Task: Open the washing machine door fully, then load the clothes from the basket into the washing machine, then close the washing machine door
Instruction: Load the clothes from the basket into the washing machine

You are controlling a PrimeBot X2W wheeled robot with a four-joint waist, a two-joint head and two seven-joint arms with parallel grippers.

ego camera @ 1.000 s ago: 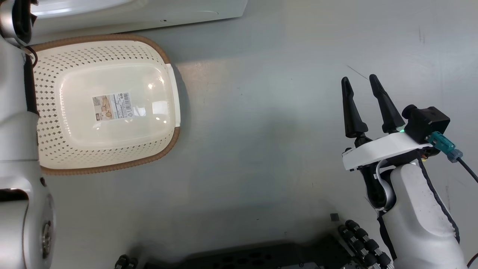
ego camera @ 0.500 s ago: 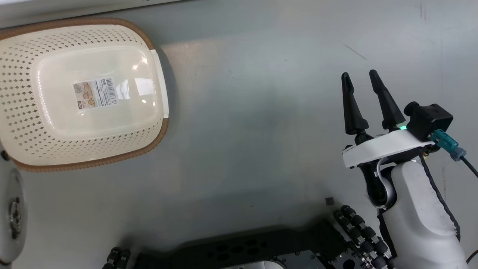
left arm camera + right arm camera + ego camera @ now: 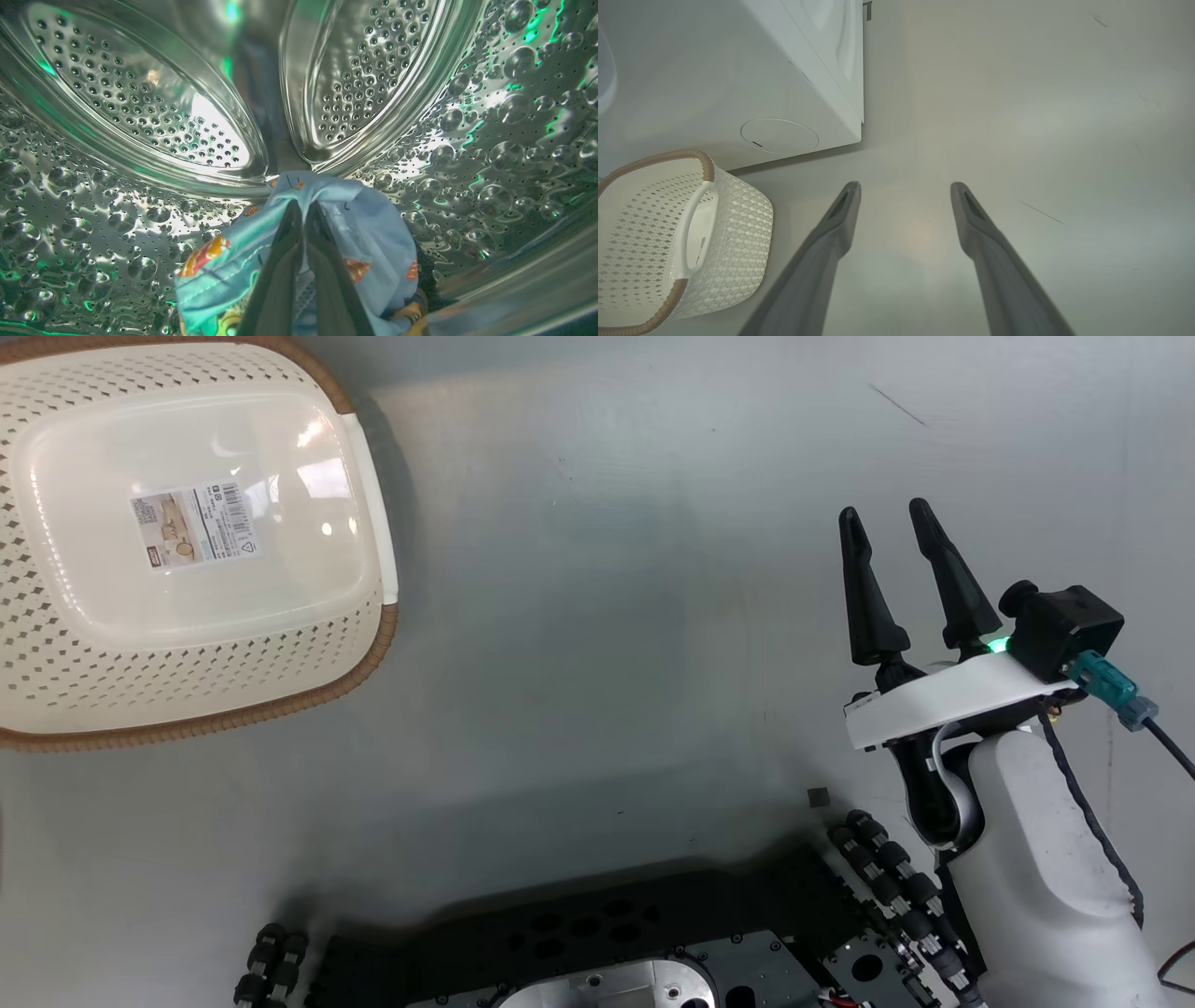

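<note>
Shifted toward upper left (camera swing, no real move): cream-white perforated plastic basket (image 3: pixel 56 644), bare inside. Left hand (image 3: pixel 303 210) clamped on light blue cartoon-print clothes (image 3: pixel 373 233) inside steel drum (image 3: pixel 140 107). Right hand (image 3: pixel 883 511) spread wide, empty. Release next.

Smooth grey floor (image 3: pixel 607 644) (a few thin dark scuffs (image 3: pixel 896 406)) under soft pale glare

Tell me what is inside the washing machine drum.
Inside the drum, the left gripper is shut on the light blue printed clothes. The bundle and the fingers cover the drum wall below them, so anything lying there cannot be seen.
</note>
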